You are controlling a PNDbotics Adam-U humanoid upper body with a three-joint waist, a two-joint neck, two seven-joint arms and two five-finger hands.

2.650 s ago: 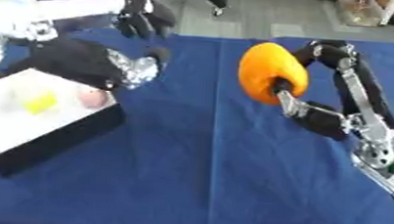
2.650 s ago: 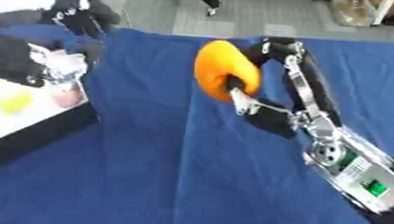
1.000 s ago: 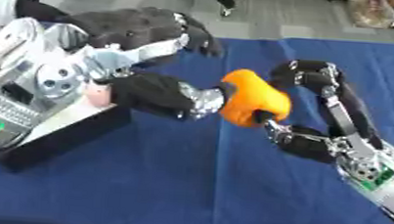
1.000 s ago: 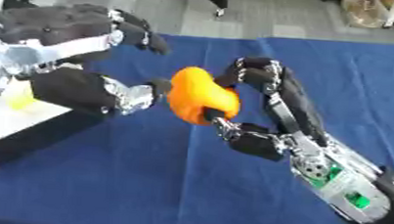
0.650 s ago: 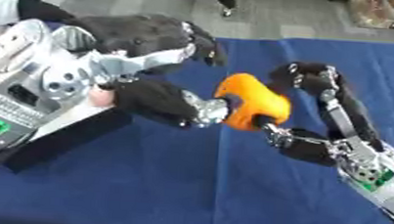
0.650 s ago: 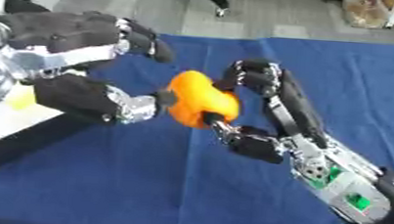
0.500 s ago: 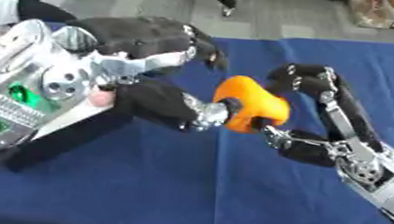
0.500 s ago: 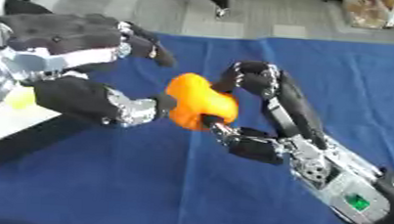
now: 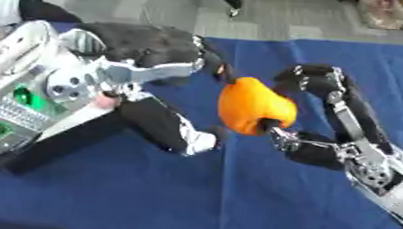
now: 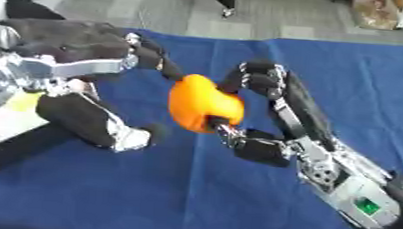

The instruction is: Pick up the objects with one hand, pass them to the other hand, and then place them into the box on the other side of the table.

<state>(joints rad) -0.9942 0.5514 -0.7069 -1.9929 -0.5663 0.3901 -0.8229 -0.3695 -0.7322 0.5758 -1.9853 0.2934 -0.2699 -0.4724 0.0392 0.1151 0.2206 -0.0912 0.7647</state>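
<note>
Right over the middle of the blue table [image 10: 260, 210], the orange object [image 9: 254, 105] hangs in the air, held up off the cloth by the right hand [image 10: 259, 85]. That hand's fingers [image 10: 252, 79] curl over the top of it and the thumb presses in from below, so it is pinched between them. Held out sideways like this, its free side faces the other arm, which looks to me like an offer for the pass.

And here is the left hand [image 9: 156, 51], close in on the object's upper left. Its fingers are spread apart, tips [image 9: 218, 70] just at the orange surface, the thumb [image 9: 195, 138] hanging lower down and well clear of it. Whether those tips are actually touching, I cannot tell. It has nothing clamped, that much is plain. I'd say the handover is on the point of happening, not done.

The box [image 10: 8, 117] sits at the left edge, mostly hidden under the left arm. In it a patch of yellow [image 10: 26, 101] shows, and a bit of pink [image 9: 107, 100] peeks beside the arm; what they are, I can't make out.
</note>
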